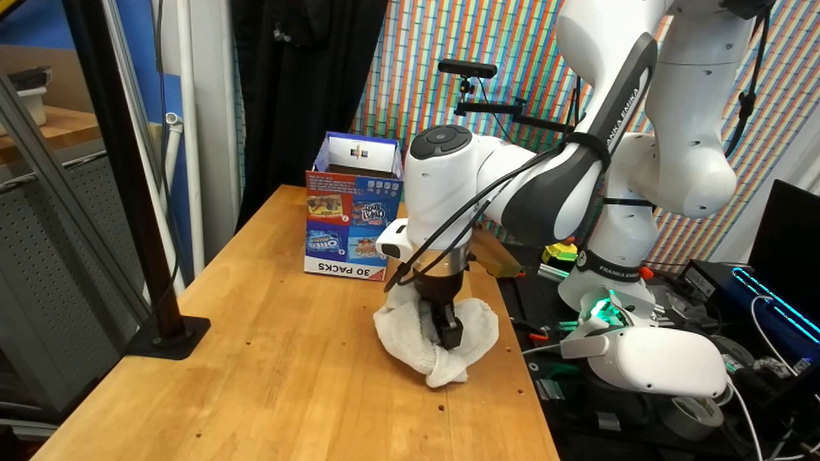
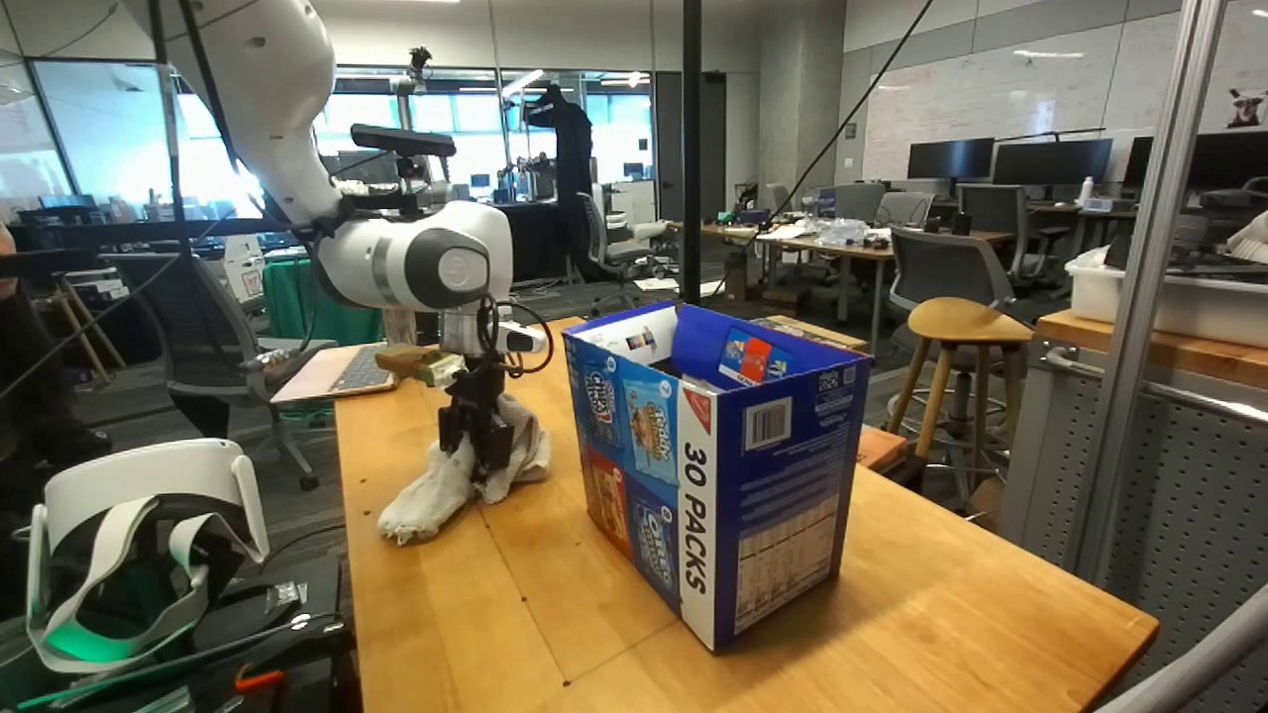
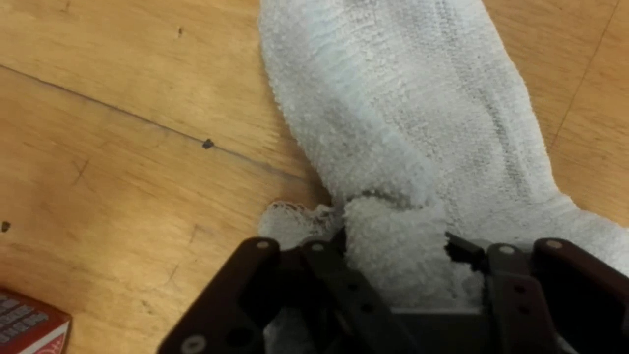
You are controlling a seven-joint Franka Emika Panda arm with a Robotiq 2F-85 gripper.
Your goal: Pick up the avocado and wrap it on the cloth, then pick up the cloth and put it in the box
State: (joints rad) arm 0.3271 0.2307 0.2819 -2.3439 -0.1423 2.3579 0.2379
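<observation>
The Robotiq gripper (image 3: 404,246) is clamped on a fold of the white terry cloth (image 3: 417,123) (frayed at one edge), which fills the space between its jaws. Whether the avocado lies inside the cloth cannot be told. Near the cloth, but apart from it, the open-topped cookie-pack box (image 2: 713,475) stands upright on the wooden table (image 1: 275,358). Past the table's edge, well apart from the cloth, sits a white VR headset (image 1: 669,362).

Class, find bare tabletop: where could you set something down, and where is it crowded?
Bare wood lies between the black base plate and the cloth, and from the barcode side of the box to a corner of the table. A narrower gap separates box and cloth. It is crowded at the cloth, bunched between the fingers, with the arm overhead.
</observation>
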